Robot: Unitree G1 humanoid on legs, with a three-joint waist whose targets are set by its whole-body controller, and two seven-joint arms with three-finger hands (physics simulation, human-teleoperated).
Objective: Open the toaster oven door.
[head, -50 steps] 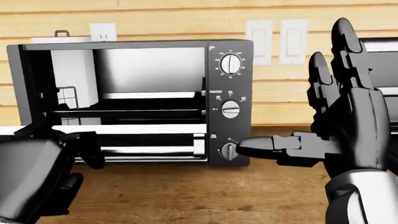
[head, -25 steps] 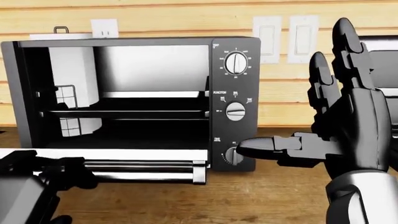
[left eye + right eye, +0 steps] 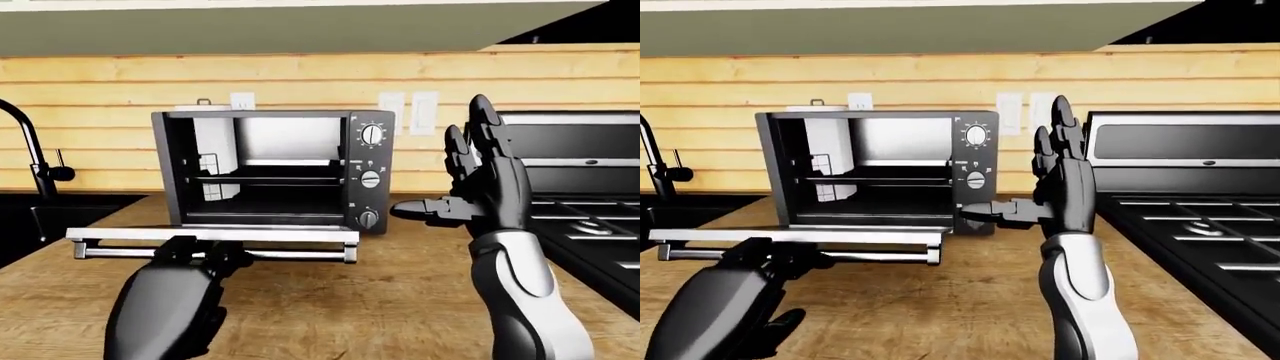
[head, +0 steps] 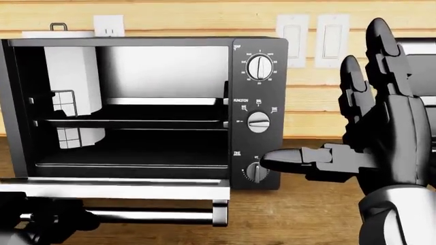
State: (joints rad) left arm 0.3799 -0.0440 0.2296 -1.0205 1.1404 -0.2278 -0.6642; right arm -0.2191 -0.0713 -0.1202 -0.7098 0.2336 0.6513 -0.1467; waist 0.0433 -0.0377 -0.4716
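Compared with a second ago, the door [image 3: 212, 235] of the toaster oven [image 3: 272, 169] has swung further down and now stands a little short of level, hanging out from the oven's lower edge toward the bottom of the left-eye view. Earlier it stood partway down, covering the lower part of the opening; now the whole inside shows. The head view has also shifted a little, so the oven sits slightly higher and larger in it.

The oven stands on a wooden counter [image 3: 400, 300] against a wall of pale wooden planks [image 3: 100, 82]. A sink tap [image 3: 25, 146] shows at the left edge, and a black stove [image 3: 585, 195] fills the right side. Light switches [image 3: 408, 112] and a socket [image 3: 241, 101] sit on the wall above the oven.

The oven is black, with three round knobs [image 4: 259, 67] stacked down its right panel and a wire rack [image 4: 129, 123] across the open cavity. A silver bar handle [image 3: 290, 255] runs along the door's outer edge.

The left hand [image 3: 195, 253] has its fingers curled round that handle near its left half. The right hand [image 3: 480, 191] is held upright and spread wide, gripping nothing, with its thumb [image 4: 293, 157] pointing at the lowest knob and seeming to touch it in the head view.
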